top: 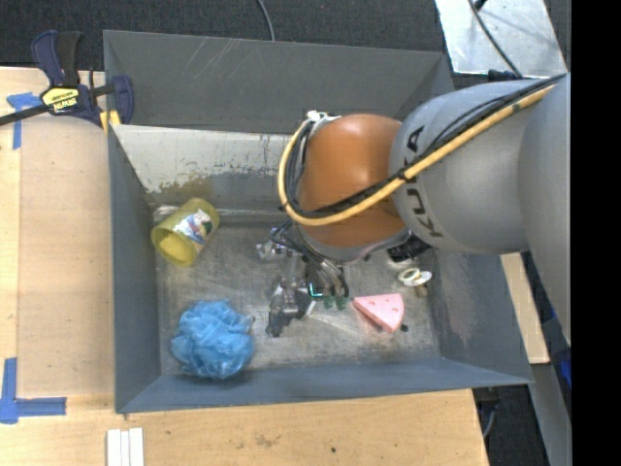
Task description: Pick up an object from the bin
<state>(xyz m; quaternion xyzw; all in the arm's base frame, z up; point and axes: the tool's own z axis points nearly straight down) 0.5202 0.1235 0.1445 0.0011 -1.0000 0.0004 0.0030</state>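
The gripper (283, 311) hangs low over the middle of the grey metal bin (136, 289), close to its scuffed, speckled floor. From where I stand I cannot tell whether it is wide or narrow, or whether it has anything in it.

Nearest to its right lies a pink wedge (380, 311), smooth and matte like a slice of foam or soft plastic, flat on the floor. To its left, near the front wall, sits a blue bundle (212, 340), crumpled and puffy like netting or cloth. Towards the back left, a yellow cup (182, 231) lies on its side, with its mouth turned to the front left. A small white ring (415, 278) rests beyond the wedge. Over them bulges the arm's glossy orange cover (349, 178).
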